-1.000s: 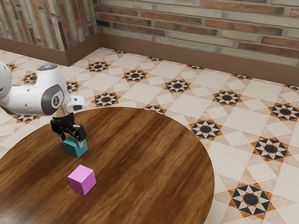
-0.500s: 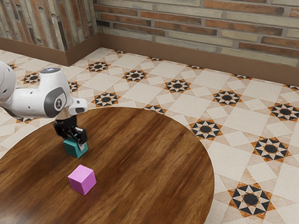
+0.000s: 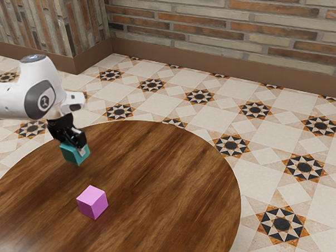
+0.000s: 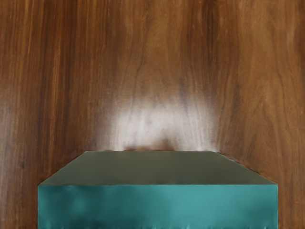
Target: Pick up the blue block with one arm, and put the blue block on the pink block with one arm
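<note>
A teal-blue block (image 3: 75,154) hangs above the round wooden table (image 3: 165,181), with my black gripper (image 3: 71,144) shut on it from two sides. In the wrist view the same block (image 4: 157,191) sits right under my hand, with bare wood grain beyond it. The pink block (image 3: 92,201) rests on the table, nearer the front edge and a little toward the exterior view's right of the held block. Nothing touches the pink block.
The table stands on a patterned tile floor (image 3: 268,130), with brick walls (image 3: 228,22) behind. My white arm (image 3: 24,94) reaches in from the exterior view's left, over the table's rim.
The gripper has risen off the table with the blue block in it and drifted toward the exterior view's left. The pink block has stayed put.
</note>
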`<state>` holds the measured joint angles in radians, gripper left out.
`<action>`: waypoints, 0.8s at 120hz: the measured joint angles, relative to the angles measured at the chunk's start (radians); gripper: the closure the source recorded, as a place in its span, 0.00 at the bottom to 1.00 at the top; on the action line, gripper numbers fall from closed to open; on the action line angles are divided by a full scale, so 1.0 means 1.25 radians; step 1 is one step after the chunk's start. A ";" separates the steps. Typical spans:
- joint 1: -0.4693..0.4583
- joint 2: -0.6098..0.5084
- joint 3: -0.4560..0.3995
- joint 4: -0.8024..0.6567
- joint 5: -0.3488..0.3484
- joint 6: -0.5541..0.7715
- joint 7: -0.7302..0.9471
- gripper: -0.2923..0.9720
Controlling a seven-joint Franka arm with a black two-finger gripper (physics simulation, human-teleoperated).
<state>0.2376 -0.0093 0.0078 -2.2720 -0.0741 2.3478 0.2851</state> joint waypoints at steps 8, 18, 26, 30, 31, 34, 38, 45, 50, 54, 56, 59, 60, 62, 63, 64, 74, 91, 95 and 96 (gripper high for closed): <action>0.009 -0.047 -0.020 -0.044 -0.001 -0.019 -0.012 0.48; -0.029 -0.078 -0.034 -0.080 -0.003 -0.040 -0.039 0.48; -0.073 -0.086 -0.037 -0.092 -0.004 -0.052 -0.071 0.48; -0.086 -0.088 -0.037 -0.096 -0.005 -0.055 -0.089 0.48; -0.088 -0.090 -0.038 -0.098 -0.005 -0.056 -0.093 0.48; -0.093 -0.096 -0.038 -0.104 -0.005 -0.058 -0.106 0.48; -0.096 -0.111 -0.043 -0.116 -0.006 -0.061 -0.124 0.48; -0.100 -0.131 -0.048 -0.139 -0.008 -0.064 -0.153 0.47; -0.101 -0.137 -0.049 -0.151 -0.009 -0.066 -0.172 0.47; -0.101 -0.138 -0.050 -0.157 -0.010 -0.065 -0.186 0.47; -0.101 -0.138 -0.050 -0.159 -0.010 -0.065 -0.193 0.47; -0.101 -0.139 -0.050 -0.163 -0.010 -0.064 -0.203 0.47; -0.101 -0.139 -0.050 -0.165 -0.010 -0.063 -0.206 0.47; -0.101 -0.140 -0.051 -0.169 -0.011 -0.061 -0.213 0.47; -0.101 -0.140 -0.051 -0.171 -0.011 -0.060 -0.216 0.47; -0.101 -0.141 -0.051 -0.172 -0.011 -0.059 -0.219 0.47; -0.101 -0.146 -0.051 -0.183 -0.011 -0.051 -0.247 0.47; -0.103 -0.147 -0.056 -0.197 -0.007 -0.022 -0.272 0.47; -0.104 -0.147 -0.058 -0.200 -0.006 -0.015 -0.272 0.47; -0.104 -0.147 -0.058 -0.200 -0.006 -0.013 -0.272 0.47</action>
<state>0.1074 -0.1925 -0.0652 -2.5219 -0.0818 2.3311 -0.0547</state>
